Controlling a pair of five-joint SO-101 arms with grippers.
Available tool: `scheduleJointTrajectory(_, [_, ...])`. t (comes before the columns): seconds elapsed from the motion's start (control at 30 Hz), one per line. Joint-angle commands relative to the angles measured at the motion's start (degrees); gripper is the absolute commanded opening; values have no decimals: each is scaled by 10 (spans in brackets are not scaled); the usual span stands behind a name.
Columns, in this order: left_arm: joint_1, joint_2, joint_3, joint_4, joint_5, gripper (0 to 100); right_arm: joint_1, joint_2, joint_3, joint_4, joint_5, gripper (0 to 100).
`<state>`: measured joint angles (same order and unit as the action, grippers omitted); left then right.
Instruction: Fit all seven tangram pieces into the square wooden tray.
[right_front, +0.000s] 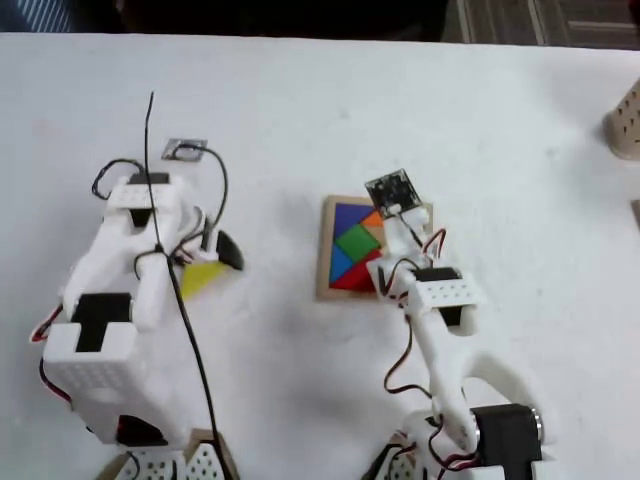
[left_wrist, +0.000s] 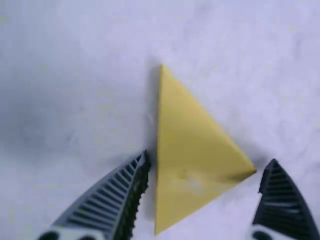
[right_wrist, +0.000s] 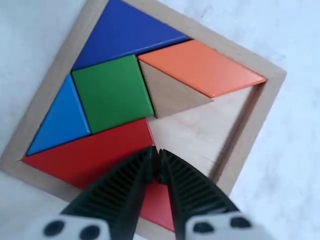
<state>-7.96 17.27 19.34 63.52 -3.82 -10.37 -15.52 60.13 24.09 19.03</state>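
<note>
The left jaws are standing wide open and gripping nothing, with their 2 dark fingers (left_wrist: 110, 205) sitting on either side of a flat yellow triangular tangram piece (left_wrist: 192, 155). The piece is lying on the white worktop (right_front: 300, 100). 1 finger is sitting just beside the triangle's long straight edge and the other near its far corner. I cannot tell whether either is touching it. In the high view the yellow piece is lying well apart from the square wooden tray (right_wrist: 252, 120), close to the left arm.

The right jaws are pressing shut with nothing between them, directly over the large red triangle (right_wrist: 90, 155) inside the tray.

6 pieces are lying flat in the tray:
- the red triangle
- a large dark blue triangle (right_wrist: 125, 32)
- an orange parallelogram (right_wrist: 200, 67)
- a green square (right_wrist: 112, 92)
- a small light blue triangle (right_wrist: 60, 120)
- a small tan wooden triangle (right_wrist: 170, 95)

A triangular patch of bare tray floor is showing between the tan triangle, the red triangle and the rim.
</note>
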Motion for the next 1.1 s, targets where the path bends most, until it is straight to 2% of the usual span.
scheduleJointTrajectory(0.0, [7, 5, -1, 2, -4, 351, -13, 7, -7, 4, 8, 18])
scheduleJointTrajectory(0.17, [7, 6, 0, 4, -4, 346, -13, 7, -7, 4, 8, 18])
scheduleJointTrajectory(0.3, [15, 21, -7, 5, -5, 255, -13, 7, -7, 4, 8, 18])
scheduleJointTrajectory(0.5, [25, 22, -7, 3, -54, 131, -13, 7, -7, 4, 8, 18])
scheduleJointTrajectory(1.07, [22, 22, -7, 2, -52, 131, -13, 7, -7, 4, 8, 18])
